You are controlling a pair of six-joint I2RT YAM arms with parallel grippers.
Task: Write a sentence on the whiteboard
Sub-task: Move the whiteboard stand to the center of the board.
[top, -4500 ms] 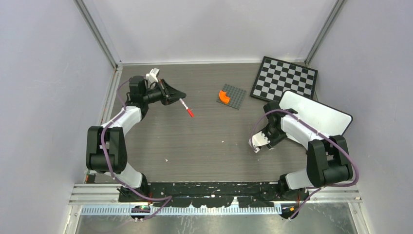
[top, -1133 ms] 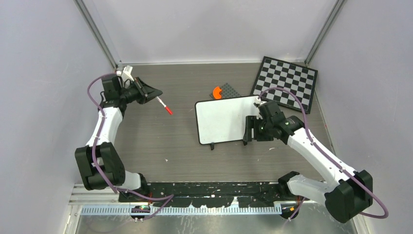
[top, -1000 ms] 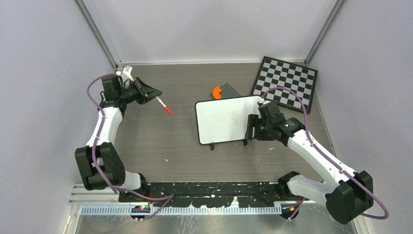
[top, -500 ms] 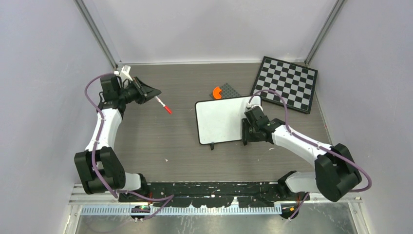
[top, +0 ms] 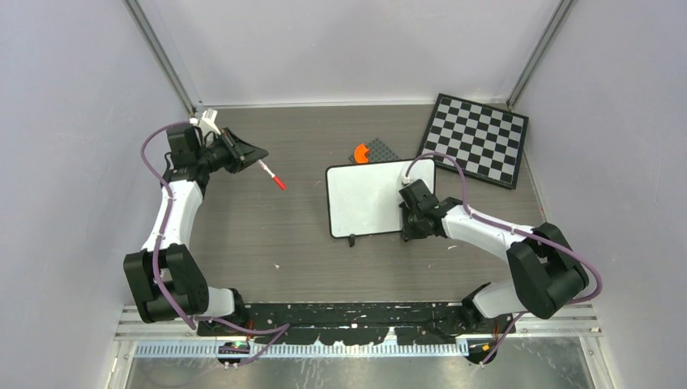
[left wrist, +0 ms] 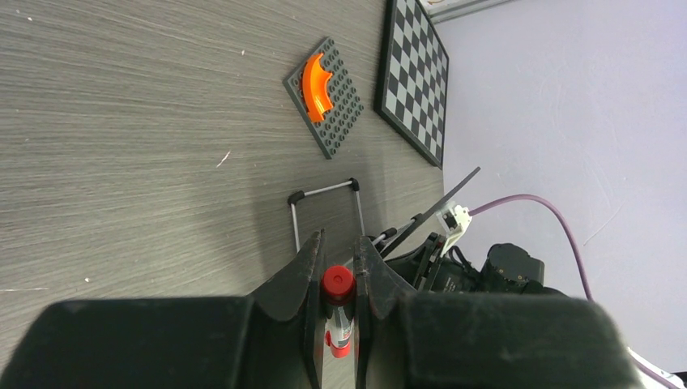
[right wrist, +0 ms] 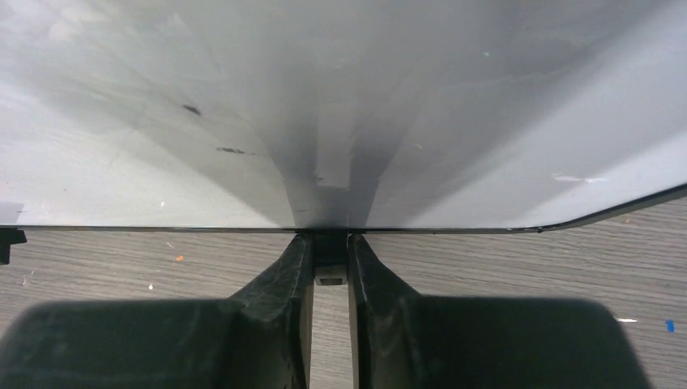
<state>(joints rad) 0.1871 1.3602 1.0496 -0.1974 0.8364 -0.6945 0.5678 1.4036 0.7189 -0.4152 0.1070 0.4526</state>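
The whiteboard (top: 369, 198) lies mid-table with a blank white face; no sentence shows on it. My right gripper (top: 407, 222) sits at its near right edge, shut on a small black foot (right wrist: 330, 271) under the rim. Up close, the whiteboard (right wrist: 243, 121) fills the right wrist view above the right gripper (right wrist: 330, 243). My left gripper (top: 259, 159) hovers at the far left, shut on a red-capped marker (top: 274, 176) that points toward the board. In the left wrist view the marker (left wrist: 338, 285) stands between the fingers of the left gripper (left wrist: 336, 247), and the whiteboard (left wrist: 444, 201) appears edge-on.
A black-and-white chessboard (top: 474, 138) lies at the far right corner. A grey studded plate with an orange curved piece (top: 369, 152) sits just behind the whiteboard. Grey walls close in on three sides.
My right gripper has moved left and closed on the whiteboard's foot, the elbow swinging in. The left arm with the marker has moved left and slightly up.
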